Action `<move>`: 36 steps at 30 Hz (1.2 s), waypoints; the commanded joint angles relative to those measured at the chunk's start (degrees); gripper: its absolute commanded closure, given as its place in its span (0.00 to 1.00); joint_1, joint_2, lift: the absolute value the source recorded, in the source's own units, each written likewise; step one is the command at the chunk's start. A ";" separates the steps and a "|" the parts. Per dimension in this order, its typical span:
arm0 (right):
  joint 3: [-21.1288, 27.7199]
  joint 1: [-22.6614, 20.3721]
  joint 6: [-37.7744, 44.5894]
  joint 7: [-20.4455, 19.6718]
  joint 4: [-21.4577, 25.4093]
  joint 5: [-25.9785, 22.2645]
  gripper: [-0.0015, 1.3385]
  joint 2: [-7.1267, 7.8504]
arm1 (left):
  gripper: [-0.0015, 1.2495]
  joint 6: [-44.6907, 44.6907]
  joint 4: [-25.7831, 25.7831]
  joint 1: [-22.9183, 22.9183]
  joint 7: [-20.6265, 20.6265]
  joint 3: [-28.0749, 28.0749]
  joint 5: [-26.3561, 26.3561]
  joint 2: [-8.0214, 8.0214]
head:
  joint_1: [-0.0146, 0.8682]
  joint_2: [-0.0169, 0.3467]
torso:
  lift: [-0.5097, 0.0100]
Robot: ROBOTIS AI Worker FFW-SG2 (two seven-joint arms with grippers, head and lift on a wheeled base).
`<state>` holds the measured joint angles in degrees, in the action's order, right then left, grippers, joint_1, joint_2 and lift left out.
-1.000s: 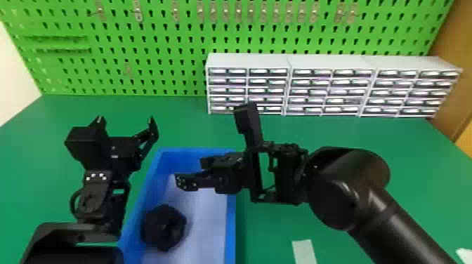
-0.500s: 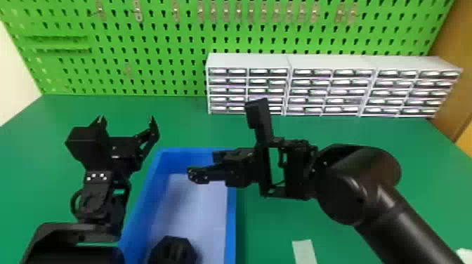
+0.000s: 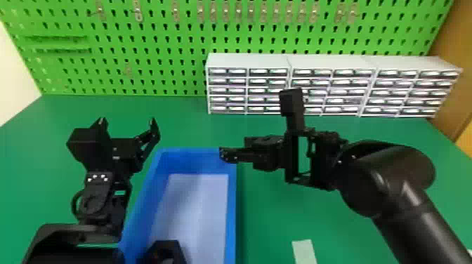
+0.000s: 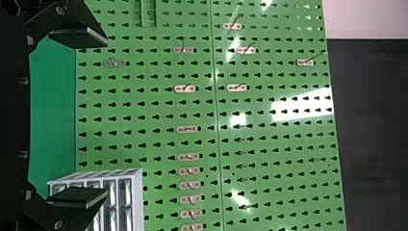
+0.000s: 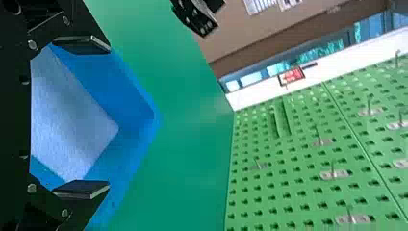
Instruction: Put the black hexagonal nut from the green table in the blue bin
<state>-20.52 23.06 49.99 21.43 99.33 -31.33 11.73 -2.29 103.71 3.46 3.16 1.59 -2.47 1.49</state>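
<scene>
head view had the black hexagonal nut [image 3: 163, 251] inside the blue bin [image 3: 230, 210], in its near part and toward its left wall, partly cut off by the view's lower edge. the right end effector [image 3: 224, 154] hung by the bin's far right corner, spread and empty, pointing leftward. from it the nut lay back toward the robot and to the left, well apart. the left end effector [image 3: 128, 121], also spread and empty, stood over the green bench [image 3: 274, 210] left of the bin's far end; the right one seemed somewhat nearer the nut. no long axis could be told. the coming move probably needed no grasp, only clearance over the bin's rim.
</scene>
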 commanded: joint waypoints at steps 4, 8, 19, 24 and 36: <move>5.40 -1.79 0.37 0.02 2.62 6.37 0.22 -1.27 | 0.15 0.00 0.00 0.23 0.00 -0.18 0.19 0.00 | 0.76 0.20 | 0.80; 8.22 -2.50 0.72 -0.07 4.03 9.18 0.22 -1.89 | 0.15 0.00 0.09 0.23 0.00 -0.27 0.19 0.00 | 0.76 0.20 | 0.80; 15.69 -4.96 -0.42 -0.16 6.75 14.02 0.21 -3.21 | 0.15 0.00 0.00 0.58 0.00 -0.36 0.37 -0.09 | 0.76 0.20 | 0.80; 18.67 -6.01 -2.35 -1.65 7.45 14.72 0.22 -3.82 | 0.15 0.00 0.00 0.58 0.00 -0.45 0.45 -0.09 | 0.76 0.20 | 0.80; 22.01 -10.67 -9.91 -8.15 10.00 15.16 0.22 -4.88 | 0.15 0.00 0.00 0.67 0.00 -0.45 0.37 -0.09 | 0.76 0.20 | 0.80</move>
<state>0.76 14.06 42.72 14.69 108.66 -16.20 7.30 -2.28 103.72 4.05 3.16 1.28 -2.02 1.40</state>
